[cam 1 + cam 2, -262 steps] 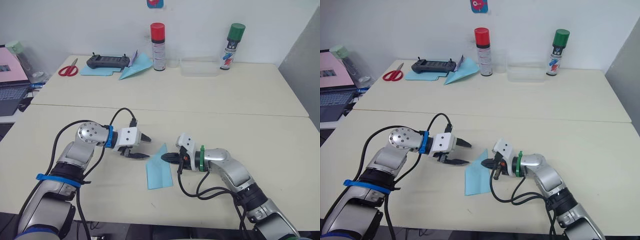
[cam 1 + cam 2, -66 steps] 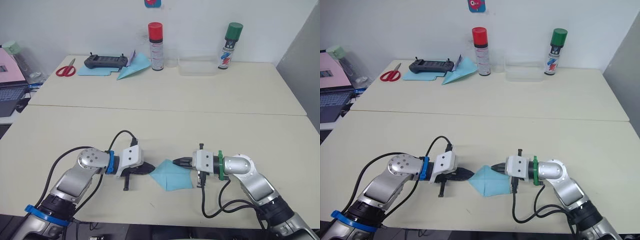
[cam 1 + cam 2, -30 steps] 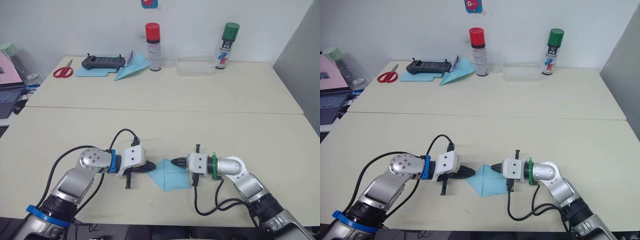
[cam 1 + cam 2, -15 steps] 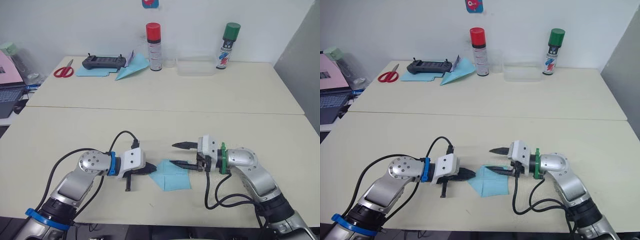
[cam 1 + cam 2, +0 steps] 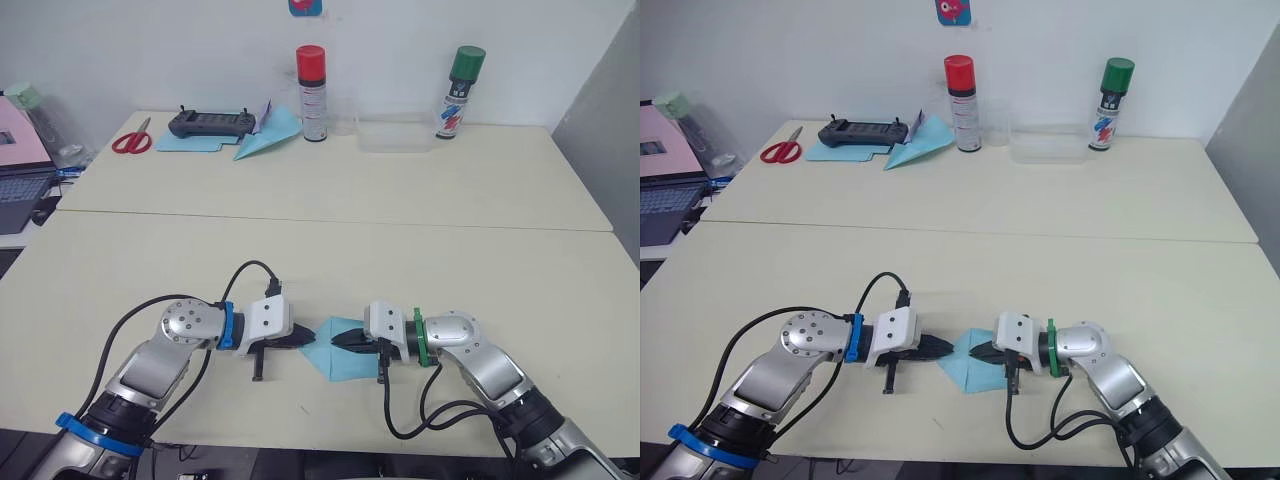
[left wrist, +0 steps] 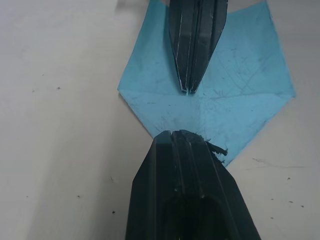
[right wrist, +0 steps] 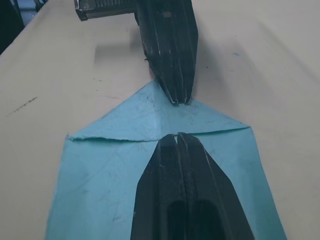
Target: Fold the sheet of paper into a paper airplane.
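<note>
Left eye view shows me the sheet of paper (image 5: pixel 341 353) lying flat on the near worktop (image 5: pixel 520 270), between my two tools, its pointed end toward nine o'clock. My left tool (image 5: pixel 306 335) comes in from nine o'clock with its fingers pressed together, their tip resting on that pointed end. My right tool (image 5: pixel 340 339) comes in from three o'clock, fingers likewise pressed together and lying on top of the paper near its middle. In the left wrist view the two black tips face each other with a narrow strip of blue between them, close but apart. Creases run across the sheet, and the folded corners form a triangle at the point. Far off at eleven o'clock sit scissors (image 5: pixel 131 138), a black controller (image 5: pixel 211 123) and a red-capped spray can (image 5: pixel 312 79).
</note>
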Robot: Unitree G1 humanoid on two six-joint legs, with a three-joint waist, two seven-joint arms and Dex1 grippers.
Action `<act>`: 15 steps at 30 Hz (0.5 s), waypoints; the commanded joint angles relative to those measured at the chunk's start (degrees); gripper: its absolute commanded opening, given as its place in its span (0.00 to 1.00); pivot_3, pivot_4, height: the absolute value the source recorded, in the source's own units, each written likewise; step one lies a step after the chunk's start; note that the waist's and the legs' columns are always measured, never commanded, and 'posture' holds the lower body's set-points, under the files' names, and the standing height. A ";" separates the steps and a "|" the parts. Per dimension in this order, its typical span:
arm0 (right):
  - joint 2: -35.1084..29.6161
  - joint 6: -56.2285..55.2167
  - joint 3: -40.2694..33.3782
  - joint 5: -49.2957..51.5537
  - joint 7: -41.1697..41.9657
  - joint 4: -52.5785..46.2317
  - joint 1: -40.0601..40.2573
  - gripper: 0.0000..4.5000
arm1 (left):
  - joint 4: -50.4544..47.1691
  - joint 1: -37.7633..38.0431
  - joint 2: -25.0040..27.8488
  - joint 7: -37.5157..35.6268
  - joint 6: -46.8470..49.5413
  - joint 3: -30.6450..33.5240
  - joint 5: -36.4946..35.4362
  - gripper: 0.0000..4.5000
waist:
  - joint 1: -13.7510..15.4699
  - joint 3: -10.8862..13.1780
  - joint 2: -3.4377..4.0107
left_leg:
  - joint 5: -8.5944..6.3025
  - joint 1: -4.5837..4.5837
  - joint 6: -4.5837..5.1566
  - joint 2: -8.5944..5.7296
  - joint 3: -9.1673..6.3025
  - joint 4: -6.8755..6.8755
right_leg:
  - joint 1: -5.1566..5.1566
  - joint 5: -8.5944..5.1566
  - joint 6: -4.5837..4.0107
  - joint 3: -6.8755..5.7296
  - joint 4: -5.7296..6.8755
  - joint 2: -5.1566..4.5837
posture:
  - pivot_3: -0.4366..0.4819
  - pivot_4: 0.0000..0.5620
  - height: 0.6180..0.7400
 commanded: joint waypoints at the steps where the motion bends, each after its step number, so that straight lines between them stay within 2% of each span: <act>1: -3.94 0.45 0.14 -2.73 1.20 -0.18 1.23 0.01 | 1.17 0.65 0.41 -0.56 -0.07 -1.26 1.56 0.00 | 0.03 -0.01 -0.01 | 0.00 0.00 0.00 -0.01 0.01 0.01 | 0.01 0.00 0.00 0.00 -0.01 -0.01 | 0.48 0.27 1.00; 15: -16.96 4.89 -7.20 2.85 5.45 -6.92 7.54 0.01 | 2.62 -0.18 0.17 -1.16 -1.03 -1.33 1.49 0.00 | 0.29 -0.21 0.04 | 0.00 0.12 0.00 -0.02 0.03 0.01 | 0.11 0.00 0.01 0.03 -0.04 -0.02 | 0.48 0.27 1.00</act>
